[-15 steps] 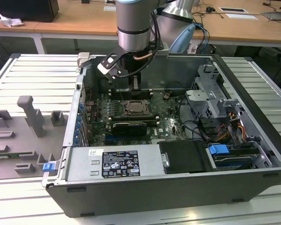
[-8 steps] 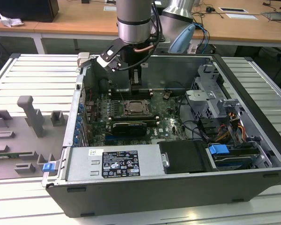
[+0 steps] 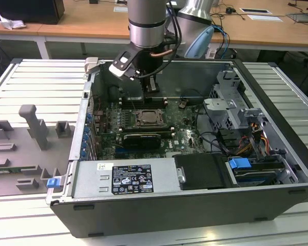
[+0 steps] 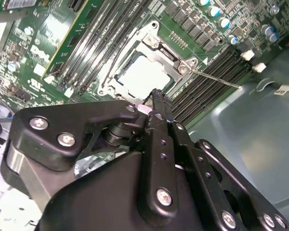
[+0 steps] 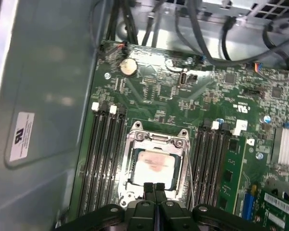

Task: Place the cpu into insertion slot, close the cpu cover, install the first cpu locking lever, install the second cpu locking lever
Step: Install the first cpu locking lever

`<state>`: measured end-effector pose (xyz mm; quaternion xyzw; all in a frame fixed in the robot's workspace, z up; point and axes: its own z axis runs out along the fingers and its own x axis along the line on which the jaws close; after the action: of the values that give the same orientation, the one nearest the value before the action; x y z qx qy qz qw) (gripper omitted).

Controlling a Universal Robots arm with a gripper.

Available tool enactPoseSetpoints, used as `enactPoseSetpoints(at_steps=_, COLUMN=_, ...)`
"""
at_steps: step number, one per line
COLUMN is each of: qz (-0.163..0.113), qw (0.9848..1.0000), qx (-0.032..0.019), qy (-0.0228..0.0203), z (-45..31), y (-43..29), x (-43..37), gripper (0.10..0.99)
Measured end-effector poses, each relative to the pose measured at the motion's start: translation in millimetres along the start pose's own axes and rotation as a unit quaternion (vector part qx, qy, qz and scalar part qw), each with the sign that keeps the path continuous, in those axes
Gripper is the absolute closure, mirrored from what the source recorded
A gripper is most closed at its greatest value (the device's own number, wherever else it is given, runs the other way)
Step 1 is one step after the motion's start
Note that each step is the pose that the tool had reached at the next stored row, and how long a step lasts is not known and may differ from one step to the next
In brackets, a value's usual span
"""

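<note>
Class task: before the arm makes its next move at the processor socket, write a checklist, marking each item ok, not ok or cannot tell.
1. Silver-grey square cpu seated in the dark, silver-rimmed insertion slot: ok.
2. Thin silver frame-shaped cpu cover down over the chip: ok.
3. Thin wire locking lever latched: not ok, it angles up over the black memory slots.
4. Second lever latched: cannot tell.
5. Black gripper shut, tip at the socket's edge: ok.
</note>
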<state>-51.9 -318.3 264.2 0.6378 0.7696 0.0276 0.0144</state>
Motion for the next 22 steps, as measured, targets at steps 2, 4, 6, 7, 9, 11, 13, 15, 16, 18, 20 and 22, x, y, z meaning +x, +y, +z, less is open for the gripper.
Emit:
enactPoseSetpoints(at_steps=2, qz=-0.026, qw=0.9997, qx=0.0003, qy=0.0016, z=0.0, y=0.0, x=0.0, gripper=0.98)
enactPoseSetpoints(at_steps=4, qz=-0.037, qw=0.9993, qx=0.0005, qy=0.0023, z=0.0, y=0.0, x=0.0, gripper=0.98)
enactPoseSetpoints(at_steps=6, qz=-0.051, qw=0.9987, qx=0.0006, qy=0.0031, z=0.0, y=0.0, x=0.0, gripper=0.98)
enactPoseSetpoints(at_steps=7, qz=-0.058, qw=0.9983, qx=0.0007, qy=0.0036, z=0.0, y=0.0, x=0.0, gripper=0.98)
enactPoseSetpoints(at_steps=9, qz=-0.069, qw=0.9976, qx=0.0009, qy=0.0043, z=0.0, y=0.0, x=0.0, gripper=0.98)
enactPoseSetpoints(at_steps=11, qz=-0.079, qw=0.9968, qx=0.001, qy=0.0049, z=0.0, y=0.0, x=0.0, gripper=0.98)
enactPoseSetpoints(at_steps=13, qz=-0.094, qw=0.9956, qx=0.0012, qy=0.0057, z=0.0, y=0.0, x=-0.1, gripper=0.98)
enactPoseSetpoints(at_steps=15, qz=-0.1, qw=0.995, qx=0.0012, qy=0.0061, z=0.0, y=-0.4, x=-0.5, gripper=0.98)
enactPoseSetpoints(at_steps=16, qz=-0.103, qw=0.9946, qx=0.0013, qy=0.0063, z=0.0, y=-0.6, x=-0.7, gripper=0.98)
enactPoseSetpoints(at_steps=18, qz=-0.108, qw=0.9941, qx=0.0014, qy=0.0066, z=0.0, y=-0.9, x=-0.7, gripper=0.98)
enactPoseSetpoints(at_steps=20, qz=-0.119, qw=0.9929, qx=0.0015, qy=0.0073, z=0.0, y=-1.4, x=-0.7, gripper=0.98)
enactPoseSetpoints(at_steps=22, qz=-0.131, qw=0.9913, qx=0.0017, qy=0.008, z=0.1, y=-1.9, x=-0.6, gripper=0.98)
